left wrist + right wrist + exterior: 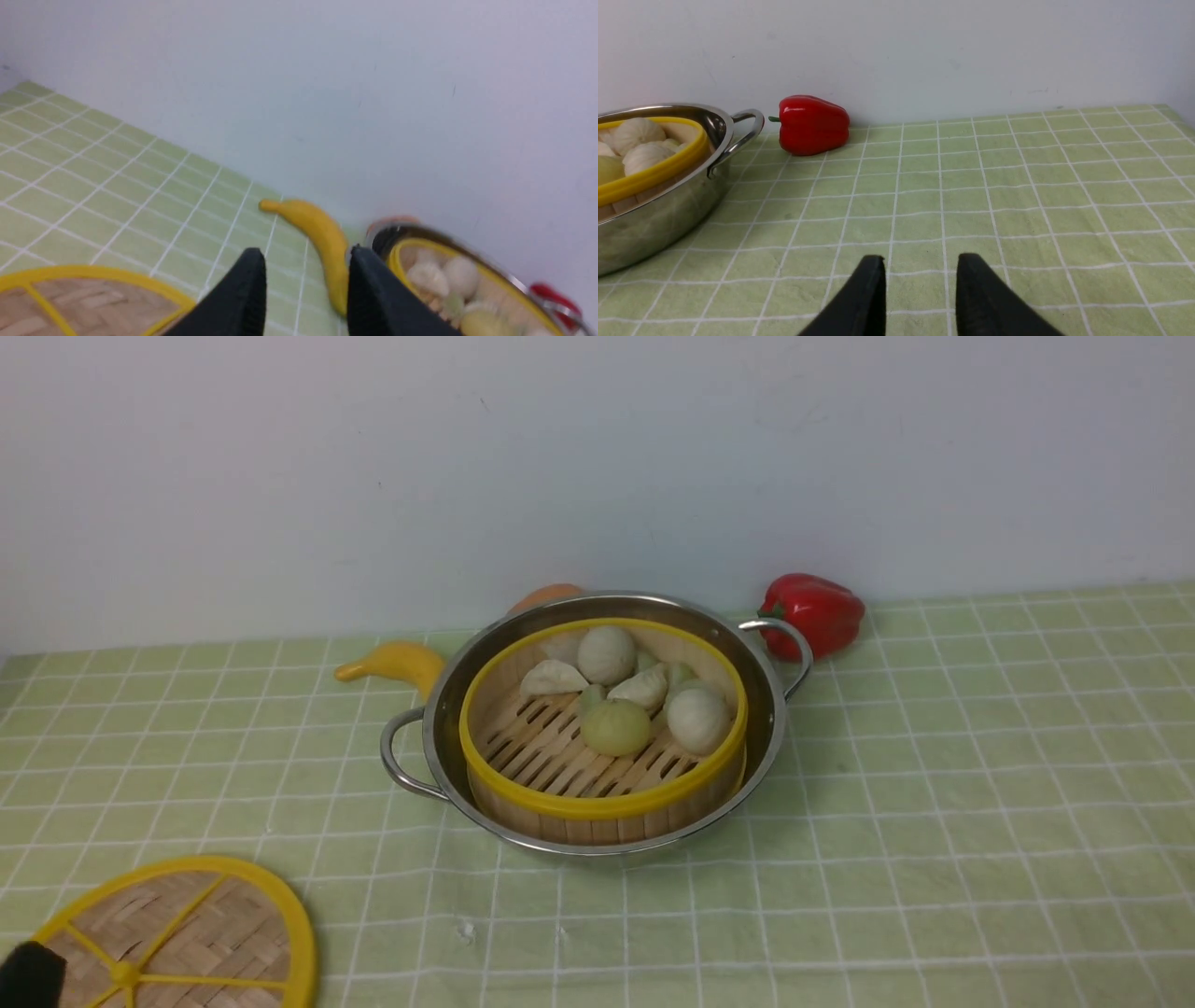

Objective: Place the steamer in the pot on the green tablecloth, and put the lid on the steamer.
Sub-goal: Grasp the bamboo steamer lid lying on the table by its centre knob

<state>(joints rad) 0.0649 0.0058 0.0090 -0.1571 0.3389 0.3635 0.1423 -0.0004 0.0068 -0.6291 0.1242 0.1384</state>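
Yellow-rimmed lid [187, 933] is cut off at the front view's bottom-left corner, and only a black tip of the left claw [306, 252] shows there, over the lid's near edge. Its wrist shot is blurry, but the fingers stand apart with nothing between them. Something orange [546, 597] hides behind the pot [767, 709]. The steamer [597, 805] sits in the pot, mid-cloth [934, 803]. The right claw [920, 259] is spread too, empty, high over the cloth, well apart from the pot.
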